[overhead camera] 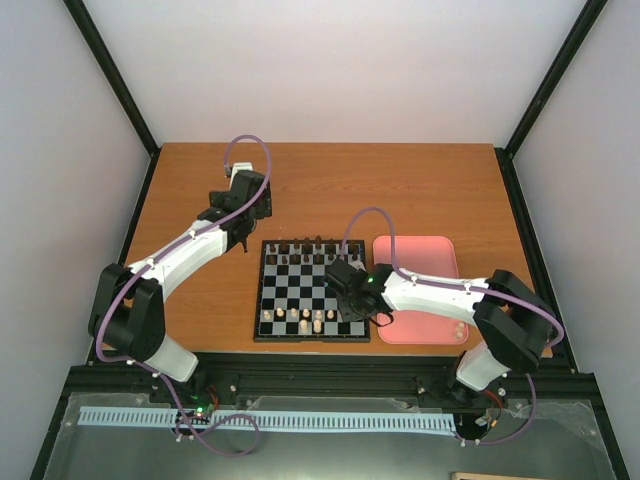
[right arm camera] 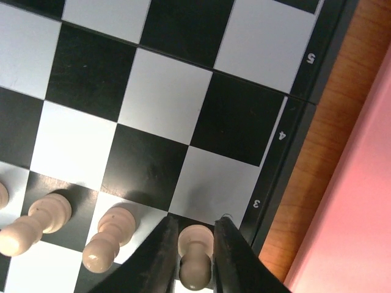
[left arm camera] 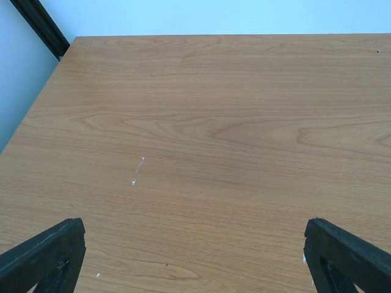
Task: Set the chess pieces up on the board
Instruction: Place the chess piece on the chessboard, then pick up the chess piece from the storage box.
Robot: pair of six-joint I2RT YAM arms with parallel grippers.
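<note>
The board (overhead camera: 300, 292) lies at the table's middle, with several cream chess pieces (overhead camera: 300, 320) along its near rows. My right gripper (overhead camera: 353, 316) is down at the board's near right corner. In the right wrist view its jaws (right arm camera: 195, 223) are opening around a cream pawn (right arm camera: 197, 256) standing on a black square beside the board's edge (right arm camera: 275, 159). Two more cream pawns (right arm camera: 104, 241) stand in a row to its left. My left gripper (overhead camera: 243, 243) hovers off the board's far left corner, open; only bare wood shows between its fingers (left arm camera: 43, 256).
Dark brown pieces (overhead camera: 300, 250) fill the board's far rows. A pink tray (overhead camera: 420, 290) lies right of the board, under the right arm, with a cream piece (overhead camera: 458, 327) at its near right corner. The tray's rim (right arm camera: 360, 201) runs close to the board's edge.
</note>
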